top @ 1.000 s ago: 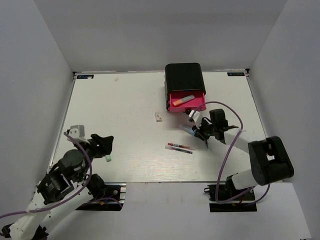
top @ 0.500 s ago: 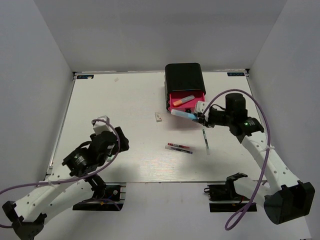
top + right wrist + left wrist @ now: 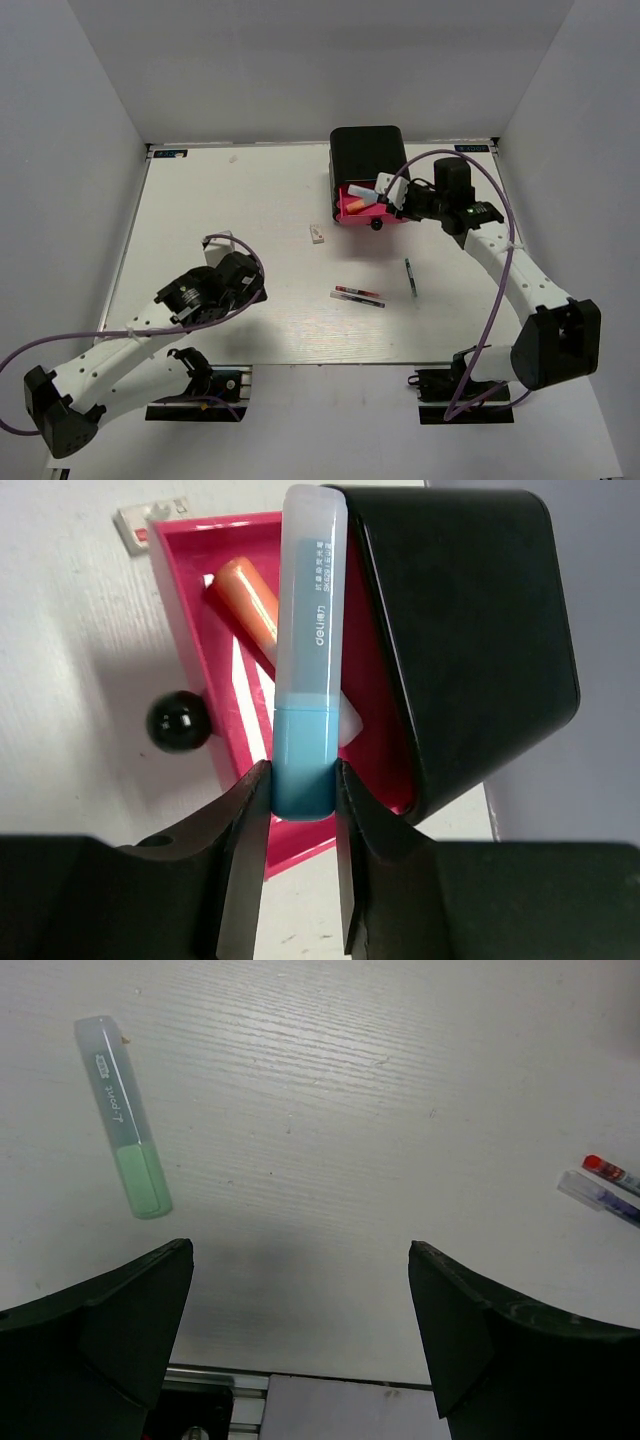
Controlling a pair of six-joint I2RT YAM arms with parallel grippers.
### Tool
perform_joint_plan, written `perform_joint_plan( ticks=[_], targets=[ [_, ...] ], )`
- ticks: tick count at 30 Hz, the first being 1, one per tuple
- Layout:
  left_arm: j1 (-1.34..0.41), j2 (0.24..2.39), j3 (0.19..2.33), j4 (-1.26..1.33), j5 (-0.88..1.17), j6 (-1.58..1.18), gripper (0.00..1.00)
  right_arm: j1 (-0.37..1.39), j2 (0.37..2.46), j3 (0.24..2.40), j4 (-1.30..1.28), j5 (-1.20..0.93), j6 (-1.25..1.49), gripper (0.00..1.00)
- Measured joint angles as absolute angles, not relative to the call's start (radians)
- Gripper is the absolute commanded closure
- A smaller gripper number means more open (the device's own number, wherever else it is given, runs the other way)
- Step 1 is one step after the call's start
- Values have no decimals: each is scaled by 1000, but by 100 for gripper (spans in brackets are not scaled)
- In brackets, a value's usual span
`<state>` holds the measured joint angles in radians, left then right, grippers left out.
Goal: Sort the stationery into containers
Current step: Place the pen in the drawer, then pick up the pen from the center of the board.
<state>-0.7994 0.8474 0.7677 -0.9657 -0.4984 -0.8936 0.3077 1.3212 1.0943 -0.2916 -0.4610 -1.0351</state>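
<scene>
Right tool (image 3: 300,785) is noted pinching the blue marker (image 3: 308,650) at its coloured end, with the pale cap end pointing away from the wrist. The marker is held above the open pink drawer (image 3: 192,630), which is pulled out of the black cabinet (image 3: 470,630). An orange marker (image 3: 245,600) is already lodged inside. The round knob (image 3: 178,722) is seen at the drawer front.

Left tool (image 3: 300,1280) is spread wide with nothing gripped. The light green marker (image 3: 125,1115) is seen lying on the surface (image 3: 350,1110) ahead of it, off to one side.

Step in hand, as judged: the blue marker is to be released into the drawer. In the wrist view its cap end appears to overlap the cabinet's edge, so it should first be centred over the pink floor. It is best lowered close and laid flat beside the orange marker, the tool being opened only once the whole length is inside the rim. The knob should not be nudged, lest the drawer be pushed shut.

Not yet sorted: two thin pens (image 3: 357,295), a dark pen (image 3: 410,277) and the white eraser (image 3: 318,234).
</scene>
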Motion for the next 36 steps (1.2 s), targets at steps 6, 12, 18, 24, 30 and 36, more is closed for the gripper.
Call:
perform_joint_plan(
  ticks=[6,12,18,24,30,36],
  targets=[
    [-787,898,762,-961,-511,-899,1,308,1357,1143,-305,-417,-1082,34],
    [-739,960,729,-926,-514,-896,1,307,1354,1152,-305,-397,-1080,30],
    [-667,1057,726,-882,-514,-878,3,301,1224,1124,-280,-419,-963,35],
    [-551,1118,699,-845,-510,-872,5,299,950,967,-212,-499,-786,35],
    [-404,1272,701,-789,-505,-866,11,298,827,771,-152,-516,-629,35],
    [-327,1369,702,-766,-491,-848,20,294,746,635,-96,-503,-504,35]
  ],
)
